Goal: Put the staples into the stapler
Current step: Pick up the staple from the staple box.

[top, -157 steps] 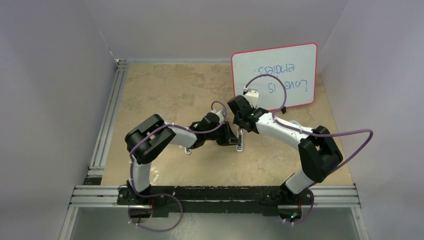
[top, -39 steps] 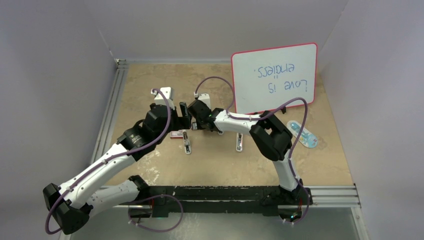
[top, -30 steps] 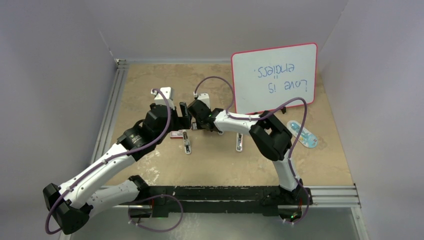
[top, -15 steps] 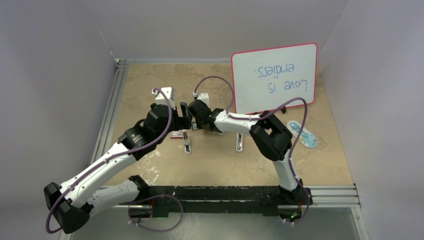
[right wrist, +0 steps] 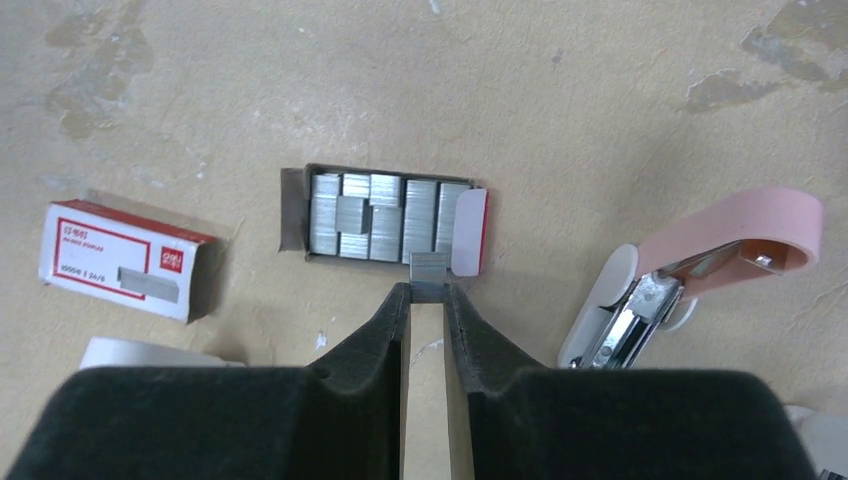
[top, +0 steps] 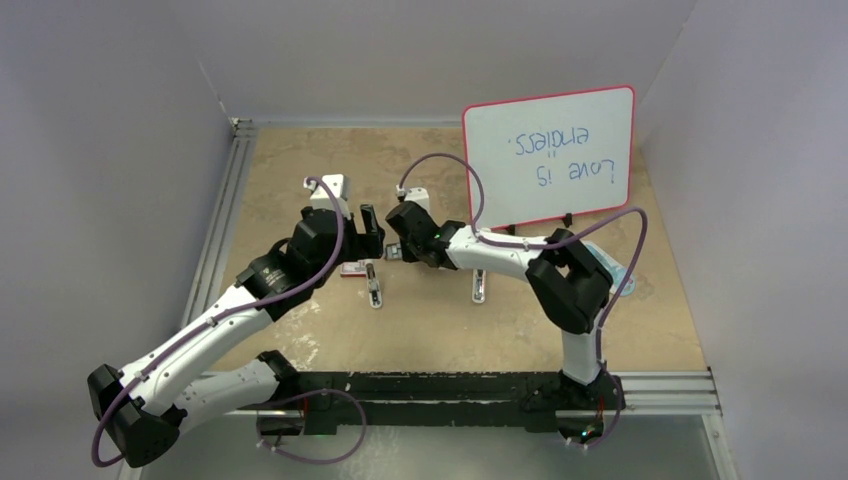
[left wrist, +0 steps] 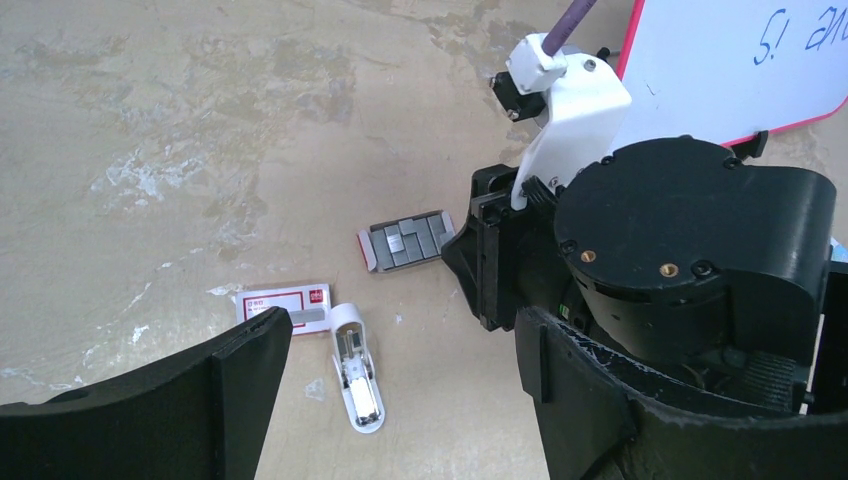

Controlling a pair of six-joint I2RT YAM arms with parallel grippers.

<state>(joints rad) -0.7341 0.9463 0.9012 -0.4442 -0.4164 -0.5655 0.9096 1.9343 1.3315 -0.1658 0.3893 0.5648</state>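
Right arm (top: 500,256) rightward (staples (right wrist: 430,271) between fingers (right wrist: 372,345))

From my station I count two arms, the left arm (top: 215,320) and the right arm (top: 505,252), and two grippers, the left gripper (left wrist: 402,340) and the right gripper (right wrist: 427,295). One whiteboard (top: 550,150) stands at the far right. I see three staplers, a white stapler (left wrist: 356,375) and, further right, a pink stapler (right wrist: 735,240) and another white one. There is one cardboard box (right wrist: 125,262) and, just right of it, one tray (right wrist: 291,222). In the tray I make out five rows of staples (right wrist: 385,225) side by side. One short piece lies on top of them, and one more short piece sits at the right gripper's fingertips.
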